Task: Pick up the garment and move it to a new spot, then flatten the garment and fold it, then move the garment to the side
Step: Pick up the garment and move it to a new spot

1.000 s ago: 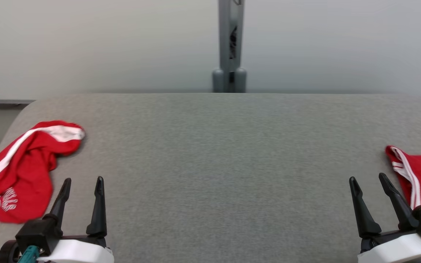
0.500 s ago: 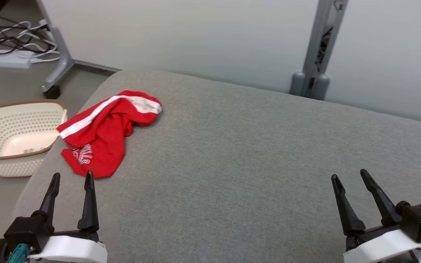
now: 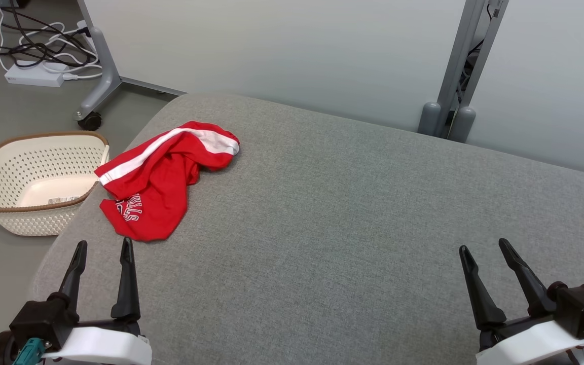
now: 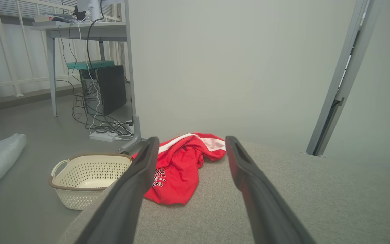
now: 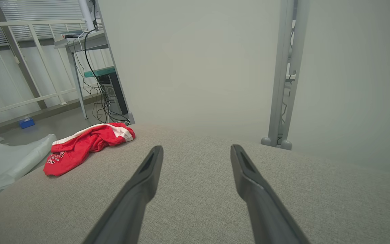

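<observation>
A crumpled red garment with a white stripe and white lettering lies near the left edge of the grey padded table. It also appears ahead in the left wrist view and far left in the right wrist view. My left gripper is open just in front of the garment, a short gap away, with nothing between its fingers. My right gripper hovers open and empty over the table's right side, far from the garment.
A cream perforated basket stands on the floor just left of the table. Cables and a power strip lie on the floor beyond it, by a wheeled panel foot. A grey post stands behind the table.
The head camera has turned left, so the whole picture shifted: the garment now sits nearer the middle and the basket has come into view. Both grippers stay open.
</observation>
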`<state>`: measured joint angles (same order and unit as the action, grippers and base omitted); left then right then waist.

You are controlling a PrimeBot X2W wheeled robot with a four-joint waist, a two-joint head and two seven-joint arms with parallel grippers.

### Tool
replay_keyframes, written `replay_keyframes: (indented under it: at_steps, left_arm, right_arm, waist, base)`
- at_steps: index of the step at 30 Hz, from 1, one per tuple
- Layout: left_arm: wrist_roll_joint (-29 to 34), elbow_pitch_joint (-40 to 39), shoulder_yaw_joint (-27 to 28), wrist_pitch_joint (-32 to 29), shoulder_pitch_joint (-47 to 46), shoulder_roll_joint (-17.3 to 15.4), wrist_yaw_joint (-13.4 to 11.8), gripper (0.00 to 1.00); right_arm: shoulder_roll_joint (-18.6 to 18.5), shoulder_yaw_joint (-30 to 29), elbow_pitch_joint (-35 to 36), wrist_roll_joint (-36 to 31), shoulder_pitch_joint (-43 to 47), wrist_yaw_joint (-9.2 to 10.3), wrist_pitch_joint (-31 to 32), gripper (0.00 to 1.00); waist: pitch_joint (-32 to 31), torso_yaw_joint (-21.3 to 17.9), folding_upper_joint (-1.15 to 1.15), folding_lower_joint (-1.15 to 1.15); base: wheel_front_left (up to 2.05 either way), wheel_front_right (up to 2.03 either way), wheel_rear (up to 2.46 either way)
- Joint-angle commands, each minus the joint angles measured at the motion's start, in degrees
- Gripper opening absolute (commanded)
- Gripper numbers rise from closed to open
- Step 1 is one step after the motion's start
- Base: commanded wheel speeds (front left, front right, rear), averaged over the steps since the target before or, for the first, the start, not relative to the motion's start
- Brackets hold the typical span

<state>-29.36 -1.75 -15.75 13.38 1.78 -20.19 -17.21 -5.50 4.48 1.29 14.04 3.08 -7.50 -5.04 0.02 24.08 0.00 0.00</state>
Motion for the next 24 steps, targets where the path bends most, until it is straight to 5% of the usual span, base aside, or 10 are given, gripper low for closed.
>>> replay_keyframes:
  at_steps: [1, 9, 16, 24]
  left_arm:
    - [-0.38, 0.12, 0.09, 0.32, -1.34, -0.01, 0.19, 1.0]
    - [-0.52, -0.61, 1.35, 0.87, -4.74, 0.71, 0.65, 1.0]
    - [2.07, -2.78, 4.42, 1.41, -19.34, -0.51, 2.28, 1.0]
    - [1.31, 8.11, 3.91, -4.35, -37.39, -3.32, 6.73, 1.0]
  right_arm:
    - [-0.31, 0.15, 0.02, 0.35, 0.21, 0.02, -0.04, 1.0]
    - [-0.65, -0.37, 0.73, 0.47, -0.14, 0.02, -0.03, 1.0]
    - [-1.92, -0.16, 2.41, 0.45, -1.64, 0.02, 1.17, 1.0]
    - [-5.46, 1.78, 5.22, 0.92, -4.96, 0.02, 3.1, 1.0]
  waist:
    - [0.04, 0.05, 0.0, 0.0]
    - [1.14, 0.63, 0.0, 0.0]
    - [4.59, 0.29, 0.0, 0.0]
    - [12.31, -3.42, 0.0, 0.0]
  base:
    - [0.0, 0.0, 0.0]
    - [0.0, 0.0, 0.0]
    - [0.0, 0.0, 0.0]
    - [0.0, 0.0, 0.0]
